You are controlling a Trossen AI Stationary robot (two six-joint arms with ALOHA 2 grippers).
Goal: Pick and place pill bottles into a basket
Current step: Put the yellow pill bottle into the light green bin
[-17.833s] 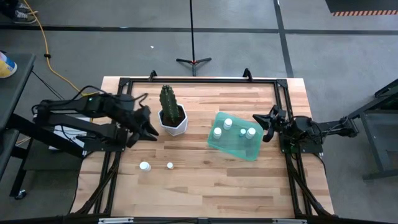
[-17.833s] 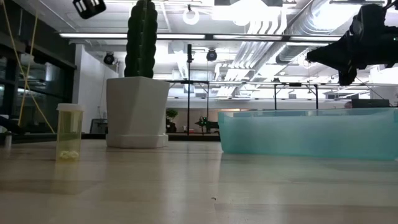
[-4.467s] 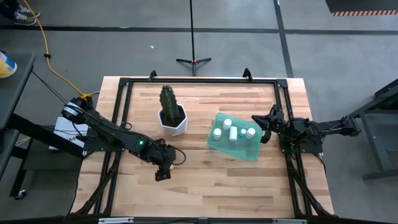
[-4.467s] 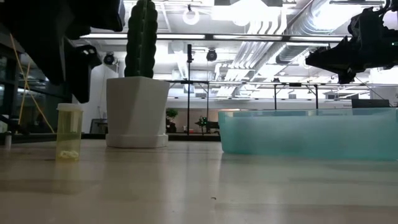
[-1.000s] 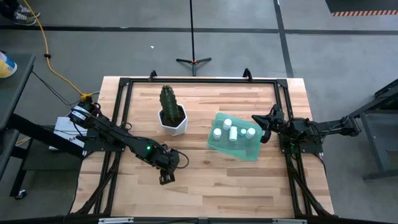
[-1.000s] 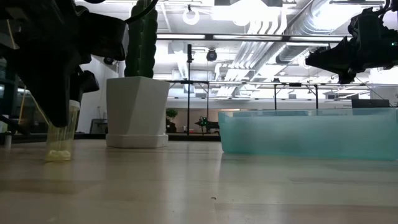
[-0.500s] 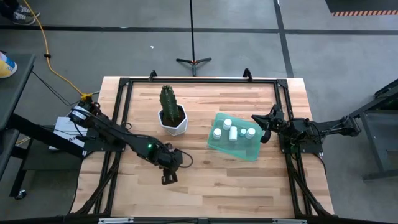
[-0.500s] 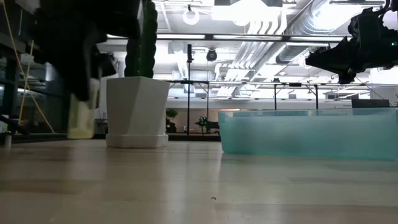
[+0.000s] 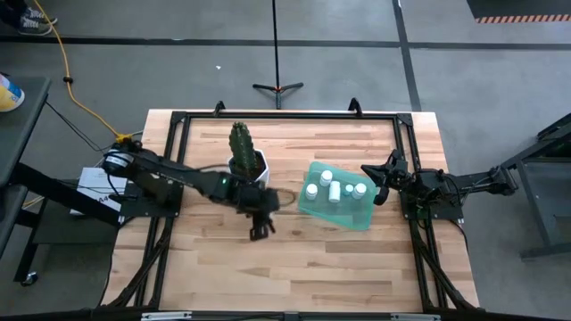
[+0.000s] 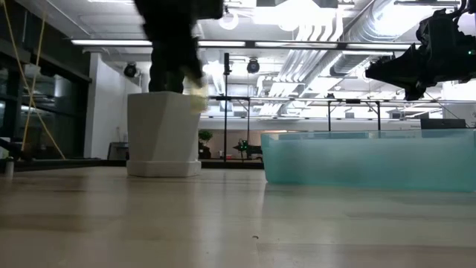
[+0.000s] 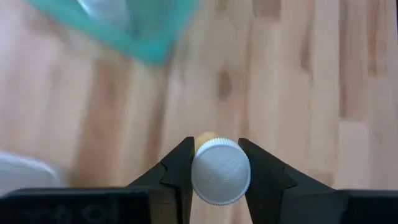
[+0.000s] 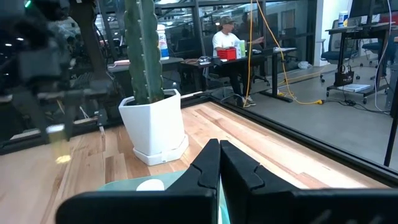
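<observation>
My left gripper (image 9: 259, 230) hangs above the table's middle, between the cactus pot (image 9: 249, 171) and the teal basket (image 9: 337, 201), shut on a pill bottle with a white cap (image 11: 221, 172). In the low view the bottle (image 10: 197, 94) shows blurred, well above the wood. Several white-capped pill bottles (image 9: 334, 188) lie in the basket. My right gripper (image 9: 378, 184) waits shut and empty at the basket's right side. My left gripper pinches the bottle between its two fingers, one finger (image 11: 180, 168) on each side just under the white cap (image 11: 221, 157). The fingers point down from above. The bottle hangs upright, cap up, lifted clear of the table.
The white faceted pot with the tall cactus (image 10: 165, 132) stands just to the far left of my left gripper. A corner of the basket (image 11: 149, 43) lies ahead in the left wrist view. Black frame rails (image 9: 285, 116) border the table. People sit at desks far behind (image 12: 227, 40).
My left gripper has risen with the pill bottle, lifting it clear off the table. It has carried the bottle toward the table's right and far side, past the cactus pot toward the basket.
</observation>
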